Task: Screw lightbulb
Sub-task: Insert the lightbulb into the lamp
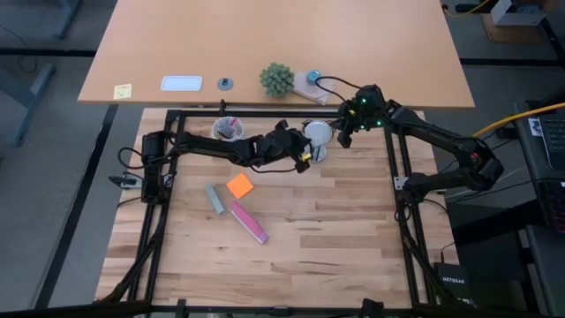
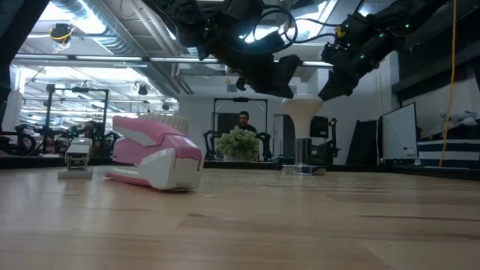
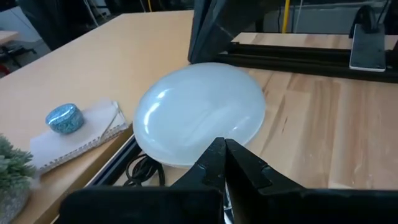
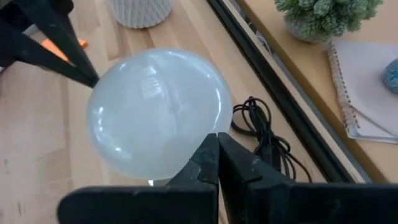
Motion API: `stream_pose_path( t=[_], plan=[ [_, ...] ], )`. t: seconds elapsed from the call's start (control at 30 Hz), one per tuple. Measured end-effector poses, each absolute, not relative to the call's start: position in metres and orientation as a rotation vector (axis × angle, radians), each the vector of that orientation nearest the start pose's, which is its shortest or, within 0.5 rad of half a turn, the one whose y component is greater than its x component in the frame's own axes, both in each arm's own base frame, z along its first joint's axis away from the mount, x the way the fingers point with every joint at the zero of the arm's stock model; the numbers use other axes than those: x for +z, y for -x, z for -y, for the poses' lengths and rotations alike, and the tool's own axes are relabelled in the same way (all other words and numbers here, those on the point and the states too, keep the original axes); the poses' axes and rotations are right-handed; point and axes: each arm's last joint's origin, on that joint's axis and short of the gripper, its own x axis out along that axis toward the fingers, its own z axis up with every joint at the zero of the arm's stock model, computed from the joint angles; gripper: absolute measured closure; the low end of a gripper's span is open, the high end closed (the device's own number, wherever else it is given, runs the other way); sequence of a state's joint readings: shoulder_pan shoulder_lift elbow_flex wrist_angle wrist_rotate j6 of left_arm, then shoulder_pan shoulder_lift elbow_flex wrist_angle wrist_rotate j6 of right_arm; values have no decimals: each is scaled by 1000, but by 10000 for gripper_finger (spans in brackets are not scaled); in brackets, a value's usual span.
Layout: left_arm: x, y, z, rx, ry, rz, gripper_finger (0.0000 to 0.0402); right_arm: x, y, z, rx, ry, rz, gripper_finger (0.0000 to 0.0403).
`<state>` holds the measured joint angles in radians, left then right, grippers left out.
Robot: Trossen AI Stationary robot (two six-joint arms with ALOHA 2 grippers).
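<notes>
At the table's far edge, the lightbulb (image 1: 317, 132) stands upright in its socket (image 2: 304, 168); left gripper (image 1: 305, 159) and right gripper (image 1: 344, 139) flank it, jaws closed, empty.

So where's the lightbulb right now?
The lightbulb stands upright near the table's far edge, right of centre in the high view, between the left gripper and right gripper, right of the white cup.
</notes>
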<state>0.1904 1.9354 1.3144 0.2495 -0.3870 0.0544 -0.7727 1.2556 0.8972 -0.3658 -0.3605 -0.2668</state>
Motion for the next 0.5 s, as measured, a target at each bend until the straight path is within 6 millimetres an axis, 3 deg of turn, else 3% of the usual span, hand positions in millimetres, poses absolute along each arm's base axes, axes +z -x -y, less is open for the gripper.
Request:
stream_pose_path(
  t=[0.5],
  plan=[
    [222,-423,-108,656,-90,-384,402,258,-190,166,-188,-272,-682,400]
  ],
)
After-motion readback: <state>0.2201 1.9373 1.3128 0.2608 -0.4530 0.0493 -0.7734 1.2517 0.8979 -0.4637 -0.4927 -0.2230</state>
